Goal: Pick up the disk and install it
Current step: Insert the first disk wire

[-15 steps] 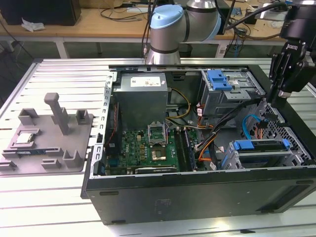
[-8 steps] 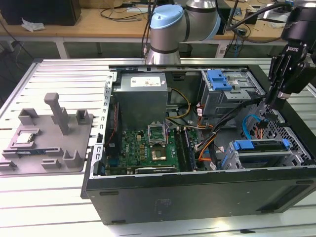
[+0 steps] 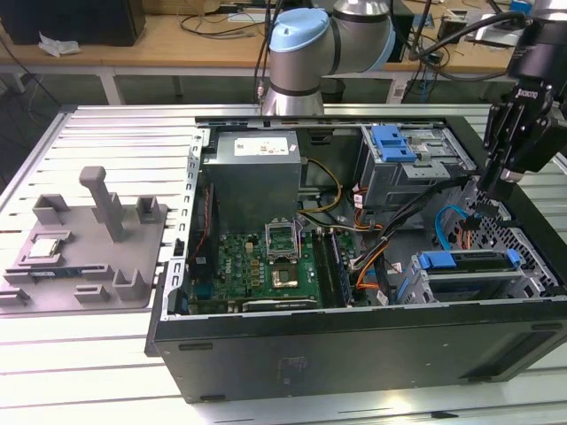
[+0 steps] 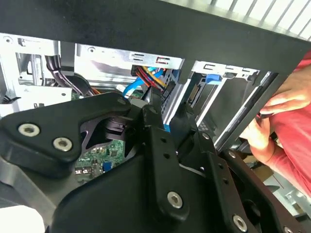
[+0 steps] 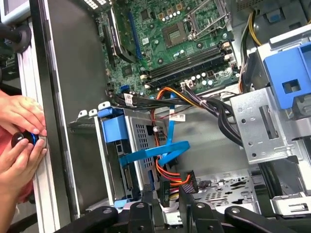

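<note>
Exterior view: my gripper (image 3: pixel 490 190), fingers closed on what looks like a cable connector, hangs at 1 o'clock of the disk (image 3: pixel 468 270), which sits in the drive cage (image 3: pixel 534 266) at 4 o'clock of the motherboard (image 3: pixel 257 261). I judge the disk rigid, dense and shock-sensitive; the blue side frame offers a hold, not the label face or connectors

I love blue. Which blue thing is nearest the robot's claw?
The flat blue cable ahead of the gripper; the blue latch and blue frame sit farther off.
</note>
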